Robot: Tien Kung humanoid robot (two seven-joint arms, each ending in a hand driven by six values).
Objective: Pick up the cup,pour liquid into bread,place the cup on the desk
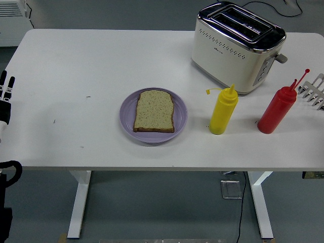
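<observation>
The left hand (5, 98) enters at the far left edge of the frame, about mid-height, over the left end of the white table (76, 66). Only a small part of it is visible: two black fingertips (11, 82) pointing upward, side by side, above a white segment. The fingers are extended and straight, not curled, and nothing is held between them. Whether the hand touches the table surface cannot be determined. Below it, at the lower left corner, a black curved part of the robot (10, 169) shows in front of the table's near edge. The right hand does not appear.

To the right of the hand, well apart, a lavender plate (127, 112) lies near the centre of the frame. One slice of bread (154, 110) lies flat on the plate, its crust edges inside the rim.

Further right, a yellow squeeze bottle (223, 111) stands upright near the plate, its cap hanging open on a tether to the left of the nozzle. A red squeeze bottle (276, 111) stands upright at the right, tilted slightly in appearance, its cap on a thin tether pointing to the upper right. The two bottles are apart and do not touch.

Behind the bottles, in the upper right, a cream and chrome two-slot toaster (235, 45) stands on the table. At the right edge, a white rack (314, 90) is partly in view just beside the red bottle's cap.
</observation>
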